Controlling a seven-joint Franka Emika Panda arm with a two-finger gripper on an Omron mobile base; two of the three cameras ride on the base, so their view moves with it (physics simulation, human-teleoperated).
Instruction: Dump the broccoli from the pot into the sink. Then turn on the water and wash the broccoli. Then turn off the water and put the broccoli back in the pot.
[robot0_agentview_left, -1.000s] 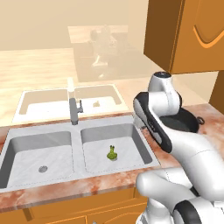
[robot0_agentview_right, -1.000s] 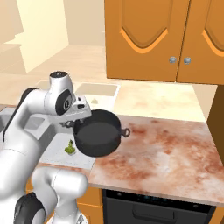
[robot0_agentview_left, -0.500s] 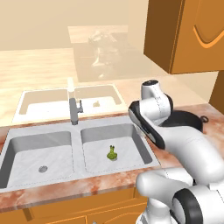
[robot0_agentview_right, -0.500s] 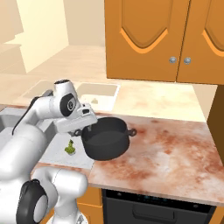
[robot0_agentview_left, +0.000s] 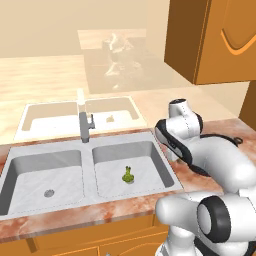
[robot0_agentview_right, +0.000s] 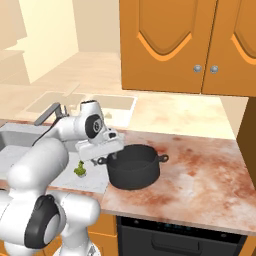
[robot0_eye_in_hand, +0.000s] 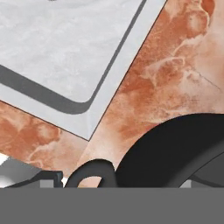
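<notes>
The black pot (robot0_agentview_right: 134, 166) stands upright on the marble counter just right of the sink (robot0_agentview_left: 165, 170). My gripper (robot0_agentview_right: 106, 158) is open around the pot's left side handle (robot0_eye_in_hand: 93, 171), and the hand view looks down past the pot (robot0_eye_in_hand: 175, 148) at the sink's corner (robot0_eye_in_hand: 65, 103). The yellow-green broccoli (robot0_agentview_left: 129, 175) lies on the floor of the right basin, also seen beside my arm as the broccoli (robot0_agentview_right: 80, 171). The grey faucet (robot0_agentview_left: 85, 126) stands behind the divider between the basins. No water runs from it.
Bare marble counter (robot0_agentview_right: 200, 170) stretches to the right of the pot. Orange wall cabinets (robot0_agentview_right: 190, 45) hang above it. A faint cream-tinted double sink (robot0_agentview_left: 55, 114) shows behind the real one. The left basin holds only its drain (robot0_agentview_left: 48, 192).
The pot, held tilted in the air beside the sink a second ago, has swung upright and come down to the counter, to the right. The broccoli has stayed in the right basin.
</notes>
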